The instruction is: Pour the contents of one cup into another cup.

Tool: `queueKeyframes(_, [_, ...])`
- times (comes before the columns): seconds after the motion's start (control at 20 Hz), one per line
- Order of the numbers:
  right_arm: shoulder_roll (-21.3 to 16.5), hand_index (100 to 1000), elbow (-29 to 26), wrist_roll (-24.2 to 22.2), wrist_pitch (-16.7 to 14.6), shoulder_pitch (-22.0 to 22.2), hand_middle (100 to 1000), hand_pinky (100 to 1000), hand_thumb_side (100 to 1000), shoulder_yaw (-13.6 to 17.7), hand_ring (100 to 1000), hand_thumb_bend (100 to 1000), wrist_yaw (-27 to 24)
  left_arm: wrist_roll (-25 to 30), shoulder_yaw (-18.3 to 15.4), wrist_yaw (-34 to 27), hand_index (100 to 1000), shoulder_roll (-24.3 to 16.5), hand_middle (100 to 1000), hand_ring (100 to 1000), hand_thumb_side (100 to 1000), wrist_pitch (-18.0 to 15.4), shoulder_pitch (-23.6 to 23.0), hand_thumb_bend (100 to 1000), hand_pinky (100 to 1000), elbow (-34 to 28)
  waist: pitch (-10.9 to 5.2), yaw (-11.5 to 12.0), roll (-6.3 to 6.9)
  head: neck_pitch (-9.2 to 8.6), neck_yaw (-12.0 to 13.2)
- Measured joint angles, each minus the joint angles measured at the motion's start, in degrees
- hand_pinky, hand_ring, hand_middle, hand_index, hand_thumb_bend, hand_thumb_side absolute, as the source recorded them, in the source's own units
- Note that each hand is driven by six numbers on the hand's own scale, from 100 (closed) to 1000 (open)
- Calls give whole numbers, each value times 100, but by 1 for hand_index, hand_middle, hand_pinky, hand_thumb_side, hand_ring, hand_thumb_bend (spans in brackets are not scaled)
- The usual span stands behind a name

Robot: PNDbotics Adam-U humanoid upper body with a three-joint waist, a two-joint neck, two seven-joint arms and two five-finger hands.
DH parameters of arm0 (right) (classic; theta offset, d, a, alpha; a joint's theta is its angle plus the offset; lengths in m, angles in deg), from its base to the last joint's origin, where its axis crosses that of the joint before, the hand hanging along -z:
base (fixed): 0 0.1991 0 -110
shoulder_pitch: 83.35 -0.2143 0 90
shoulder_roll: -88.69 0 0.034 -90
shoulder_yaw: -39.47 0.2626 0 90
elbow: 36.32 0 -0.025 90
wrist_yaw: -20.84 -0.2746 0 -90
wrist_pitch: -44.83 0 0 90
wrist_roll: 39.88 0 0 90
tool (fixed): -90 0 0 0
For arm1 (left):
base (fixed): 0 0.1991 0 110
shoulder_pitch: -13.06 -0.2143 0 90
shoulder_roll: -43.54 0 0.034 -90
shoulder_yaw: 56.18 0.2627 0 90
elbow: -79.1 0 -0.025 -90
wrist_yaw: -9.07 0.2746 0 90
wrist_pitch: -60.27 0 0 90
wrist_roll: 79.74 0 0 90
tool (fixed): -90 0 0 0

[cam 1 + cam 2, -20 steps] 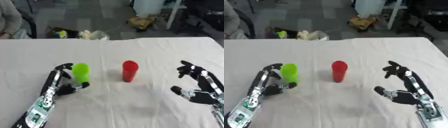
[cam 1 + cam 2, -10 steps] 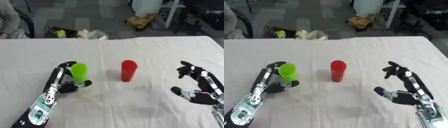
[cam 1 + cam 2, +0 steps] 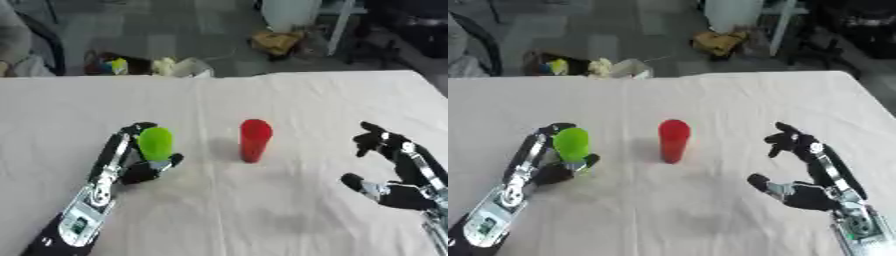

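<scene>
- The counter [image 3: 289, 100] has a white cloth on it.
- A green cup [image 3: 157, 143] is on the left side of the counter.
- The left hand [image 3: 131, 162] is wrapped around the green cup. Its fingers curl round the cup from behind and its thumb [image 3: 166, 162] is at the front, low down.
- The green cup leans a little, with its top tipped away from the red cup. You cannot tell if its bottom touches the cloth.
- A red cup [image 3: 255, 140] stands up straight near the middle of the counter. Nothing touches it.
- The red cup is to the right of the green cup. There is a gap of bare cloth between them.
- The right hand [image 3: 802, 192] is on the right side of the counter, well away from both cups. It is wide open and holds nothing.
- The right hand's fingers [image 3: 785, 140] are spread out and point toward the middle of the counter.
- You cannot see what is inside the cups.
</scene>
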Motion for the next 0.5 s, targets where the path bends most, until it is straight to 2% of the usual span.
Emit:
queueKeyframes(0.05, [0,714,0,-2,-1,0,479,794,352,0,1000,658,0,4,0,-1,801,0,458,305,357,2,9,539,559,5,0,-4,-2,0,0])
queueKeyframes(0.35, [2,714,1,-4,-1,-1,478,793,353,0,1000,659,0,6,-2,-112,791,14,331,174,253,-4,33,183,430,21,1,-15,-24,0,0])
queueKeyframes(0.45, [2,713,3,-4,0,-1,477,793,353,0,1000,658,0,-10,-3,-208,790,26,316,159,236,4,26,100,414,13,1,-6,-23,0,0])
queueKeyframes(0.5, [3,713,7,-4,0,-2,477,793,354,0,1000,659,0,-25,-4,-268,789,31,314,158,232,11,9,100,412,-10,1,2,-22,0,-1])
